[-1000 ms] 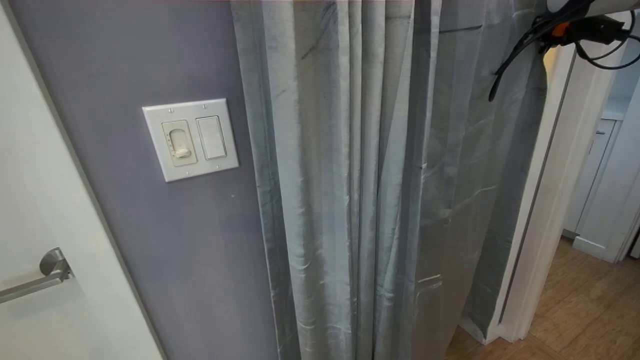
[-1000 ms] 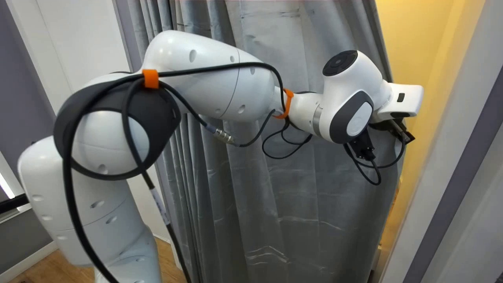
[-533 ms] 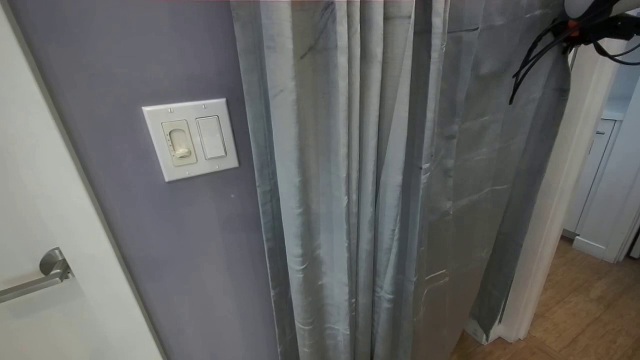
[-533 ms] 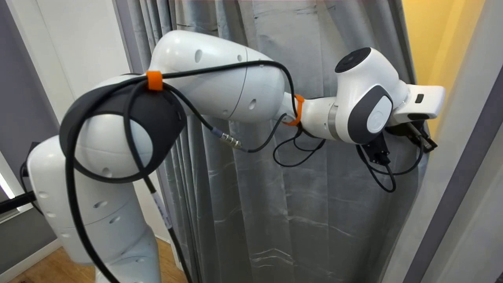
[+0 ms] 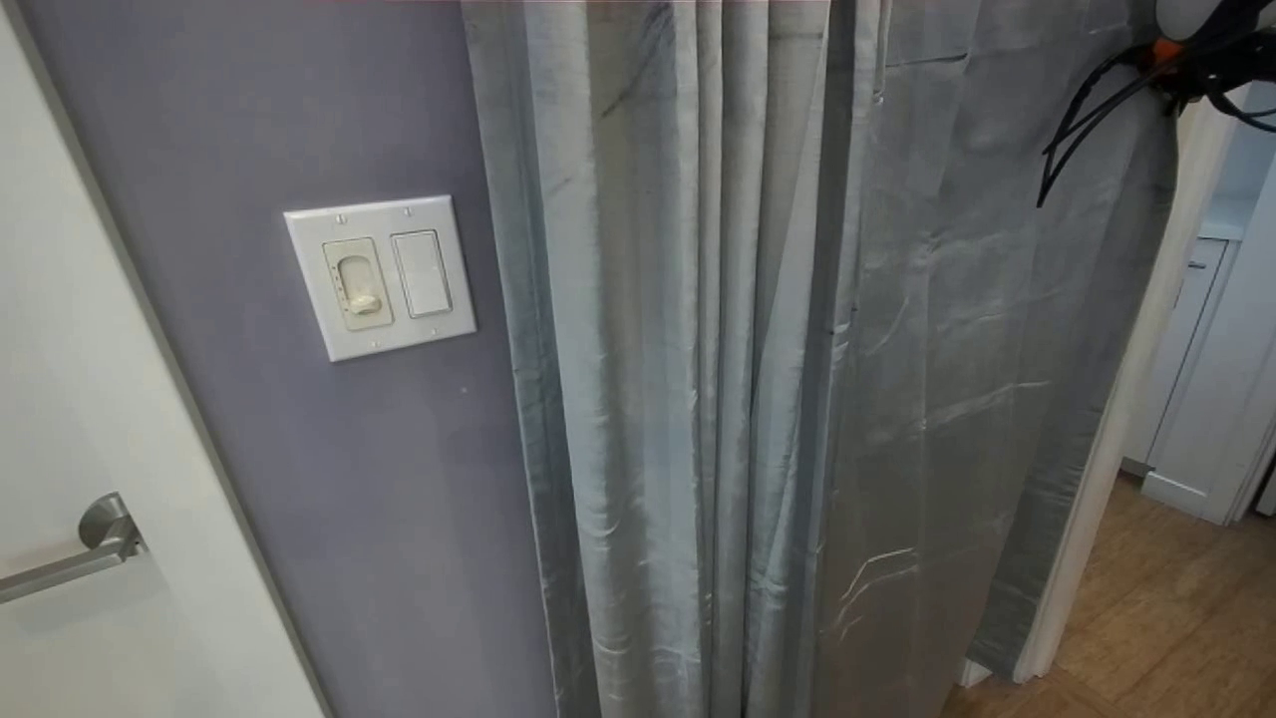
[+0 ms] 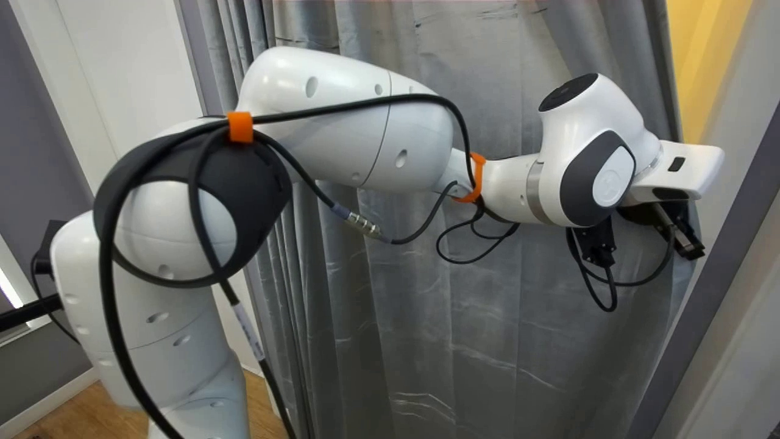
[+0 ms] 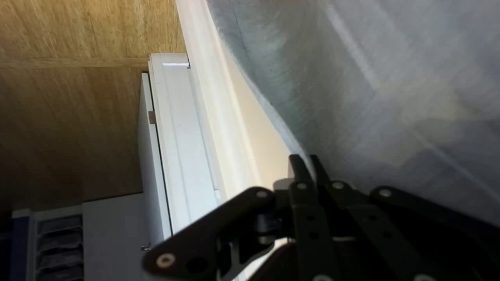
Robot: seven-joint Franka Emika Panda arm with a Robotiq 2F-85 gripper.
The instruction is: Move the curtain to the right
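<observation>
Pincer [image 7: 308, 166] is pinching the free edge of the curtain [image 7: 351, 86], just right of centre in the wrist view. Curtain fills middle to right of the frame in both exterior views, pleats bunched toward the left, flatter toward the right. Yellow wall [image 6: 698, 67] shows at upper right in an exterior view, so the pull looks well along, probably not finished. Main risk: slip. Bite looks shallow, edge only; if the curtain binds up top it could pop out. Top is out of frame, can't check. Also, the arm [image 6: 353, 146] ends over the door frame [image 6: 743, 116] at far right, contact unclear; going further right could bump it. Hanging cable [image 6: 613, 285] might snag. Reach may run out, arm looks fairly stretched.
</observation>
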